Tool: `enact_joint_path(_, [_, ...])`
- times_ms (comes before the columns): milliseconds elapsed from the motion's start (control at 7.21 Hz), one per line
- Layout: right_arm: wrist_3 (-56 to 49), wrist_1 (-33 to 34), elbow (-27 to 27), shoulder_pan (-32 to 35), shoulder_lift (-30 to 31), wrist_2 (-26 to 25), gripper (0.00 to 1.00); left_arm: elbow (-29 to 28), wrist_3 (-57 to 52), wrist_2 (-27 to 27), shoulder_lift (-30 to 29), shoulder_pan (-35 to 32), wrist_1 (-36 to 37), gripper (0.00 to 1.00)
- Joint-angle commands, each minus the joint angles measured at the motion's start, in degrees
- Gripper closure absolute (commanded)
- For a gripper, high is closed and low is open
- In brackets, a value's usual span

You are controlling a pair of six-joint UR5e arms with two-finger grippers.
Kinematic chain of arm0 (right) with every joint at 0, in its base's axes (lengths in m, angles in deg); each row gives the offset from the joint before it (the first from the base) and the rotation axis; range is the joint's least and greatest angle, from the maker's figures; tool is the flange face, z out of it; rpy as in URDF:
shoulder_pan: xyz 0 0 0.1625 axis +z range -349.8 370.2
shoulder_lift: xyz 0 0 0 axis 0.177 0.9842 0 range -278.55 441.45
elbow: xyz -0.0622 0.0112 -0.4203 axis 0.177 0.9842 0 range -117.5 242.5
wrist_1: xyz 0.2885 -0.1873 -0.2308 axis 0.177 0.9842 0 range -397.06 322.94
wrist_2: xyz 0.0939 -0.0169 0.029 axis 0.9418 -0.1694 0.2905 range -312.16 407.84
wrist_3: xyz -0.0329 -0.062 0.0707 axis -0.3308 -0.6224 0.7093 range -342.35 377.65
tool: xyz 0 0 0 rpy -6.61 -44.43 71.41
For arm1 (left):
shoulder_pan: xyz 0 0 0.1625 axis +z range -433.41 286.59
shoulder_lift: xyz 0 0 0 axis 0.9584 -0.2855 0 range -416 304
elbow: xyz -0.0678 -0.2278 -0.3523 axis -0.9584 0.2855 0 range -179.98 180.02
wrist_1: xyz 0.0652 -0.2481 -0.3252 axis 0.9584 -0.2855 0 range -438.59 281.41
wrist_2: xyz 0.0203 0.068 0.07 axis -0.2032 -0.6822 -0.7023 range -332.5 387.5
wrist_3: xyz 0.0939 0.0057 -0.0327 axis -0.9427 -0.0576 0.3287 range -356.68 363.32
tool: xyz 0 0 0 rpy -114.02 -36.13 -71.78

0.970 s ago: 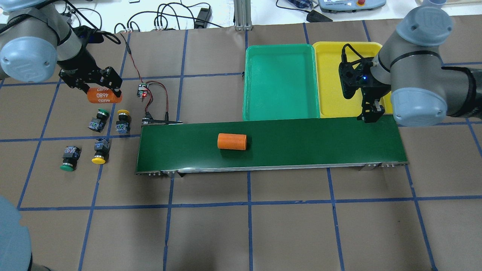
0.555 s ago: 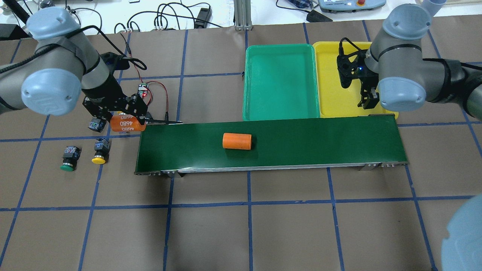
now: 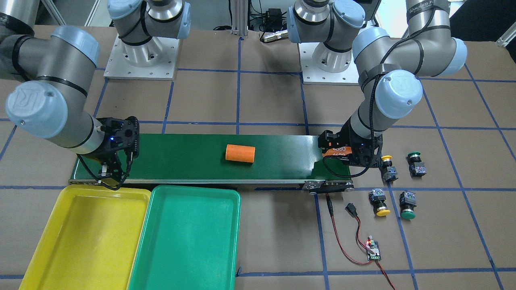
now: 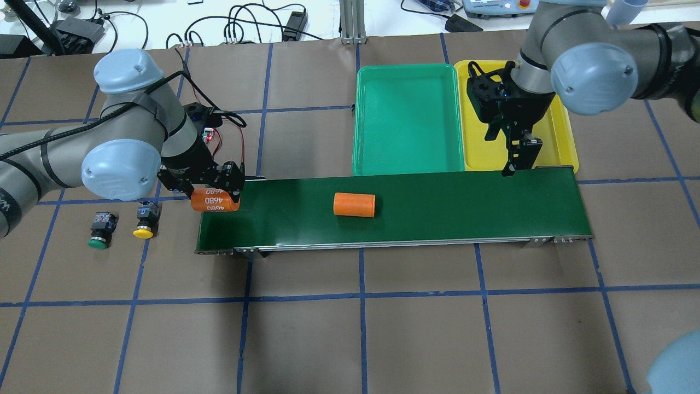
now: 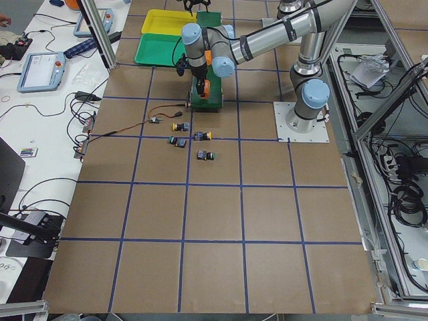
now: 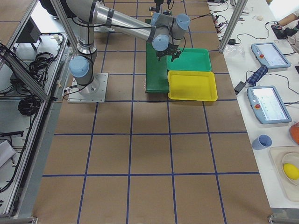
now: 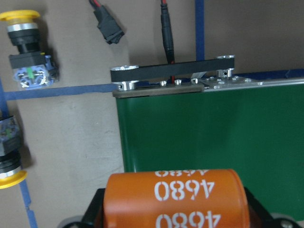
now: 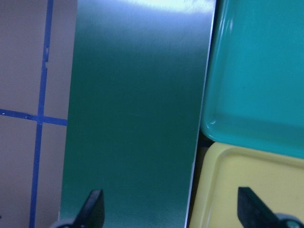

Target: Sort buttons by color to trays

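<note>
Four push-buttons, two yellow buttons (image 3: 389, 172) (image 3: 378, 201) and two green buttons (image 3: 417, 168) (image 3: 407, 205), lie on the table (image 4: 383, 339) beside the conveyor belt (image 4: 437, 210) end, well apart from the yellow tray (image 3: 80, 241) and green tray (image 3: 185, 241). The left gripper (image 4: 216, 192) clamps an orange cylinder (image 4: 215, 202) printed "4680" twice, over that belt end. A plain orange cylinder (image 4: 354, 204) lies mid-belt. The right gripper (image 4: 519, 157) is spread wide over the belt's far edge.

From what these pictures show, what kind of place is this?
Probably a robotics lab or test cell. A small conveyor belt sits on a table marked in a grid with blue tape, and teach pendants lie on a side bench.
</note>
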Motion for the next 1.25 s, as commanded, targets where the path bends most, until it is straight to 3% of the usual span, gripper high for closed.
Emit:
enact_joint_path(0, [3.2,0.5,2.0,2.2,0.9,-2.4,0.0,0.8,-0.7,0.1,-0.8,-0.6,2.8,0.74])
enact_joint_path(139, [4.7,-0.6,2.1,2.2,1.8,-2.8,0.0,1.1,-0.8,0.2,-1.0,-0.9,2.3,0.01])
enact_joint_path(555, [7.0,-0.8,1.4,2.1,0.6,-3.0,0.0,0.6,-0.1,2.3,2.5,-1.1,1.2,0.0])
enact_joint_path(693, [7.5,-1.0,0.9,2.1,1.1,-6.0,0.0,-1.8,-0.7,2.5,3.2,-0.5,-2.6,0.0])
enact_joint_path(832, [6.4,-1.0,-0.5,2.1,0.9,-5.3,0.0,-6.3,-0.8,2.3,4.6,-0.6,-7.5,0.0])
enact_joint_path(970, [6.4,0.6,-1.7,2.2,0.7,-5.3,0.0,-11.0,-1.0,0.9,4.7,0.2,-10.0,0.0])
enact_joint_path(1109, [6.3,4.9,-2.1,2.0,-0.5,-5.5,0.0,-12.3,-0.9,-3.2,3.6,2.8,-10.0,0.0])
